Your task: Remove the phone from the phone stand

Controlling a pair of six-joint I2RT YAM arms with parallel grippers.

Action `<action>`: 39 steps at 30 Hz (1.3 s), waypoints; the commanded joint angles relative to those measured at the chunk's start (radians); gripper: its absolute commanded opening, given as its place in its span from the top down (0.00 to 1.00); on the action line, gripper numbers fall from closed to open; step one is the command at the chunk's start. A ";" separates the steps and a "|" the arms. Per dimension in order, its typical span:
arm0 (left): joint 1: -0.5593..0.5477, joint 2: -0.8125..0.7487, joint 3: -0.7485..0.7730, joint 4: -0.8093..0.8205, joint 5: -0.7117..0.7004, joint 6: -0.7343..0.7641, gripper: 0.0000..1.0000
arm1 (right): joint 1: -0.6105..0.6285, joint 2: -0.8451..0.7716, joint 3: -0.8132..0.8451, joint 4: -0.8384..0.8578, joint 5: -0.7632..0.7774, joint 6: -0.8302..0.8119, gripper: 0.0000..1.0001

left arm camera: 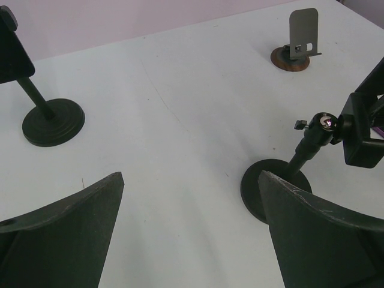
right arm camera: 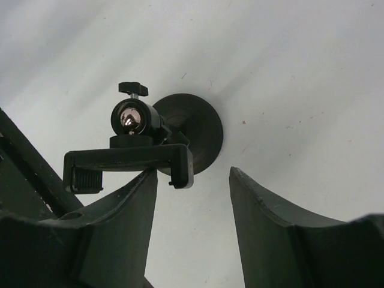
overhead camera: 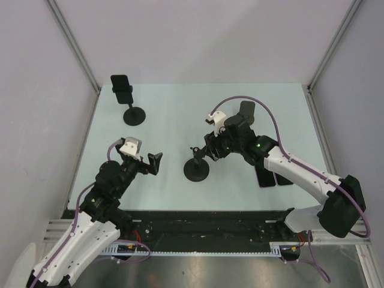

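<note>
A black phone (overhead camera: 122,86) sits in the clamp of a black phone stand (overhead camera: 134,115) at the far left; in the left wrist view the phone (left arm camera: 13,59) and the stand's round base (left arm camera: 53,123) show at the left edge. A second black stand (overhead camera: 196,170) in the middle has an empty clamp (right arm camera: 129,162). My right gripper (overhead camera: 209,149) is open right beside that clamp, its left finger (right arm camera: 126,222) just under it, holding nothing. My left gripper (overhead camera: 154,163) is open and empty, well short of both stands; its fingers (left arm camera: 66,234) frame bare table.
Two dark phones (overhead camera: 267,177) lie flat at the right, partly under my right arm. A grey plate stand on a brown base (left arm camera: 298,42) stands at the back right, and it also shows in the top view (overhead camera: 246,110). Walls enclose the table on three sides.
</note>
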 commanded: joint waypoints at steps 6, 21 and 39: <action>-0.005 0.001 0.009 0.016 0.002 0.022 0.00 | 0.009 0.029 0.059 0.054 0.007 -0.021 0.68; -0.005 0.019 0.009 0.017 -0.004 0.022 0.00 | -0.093 -0.081 0.072 0.052 0.208 0.002 1.00; 0.000 0.039 0.012 0.016 -0.076 0.051 0.00 | -0.681 0.007 0.236 0.003 0.243 0.018 1.00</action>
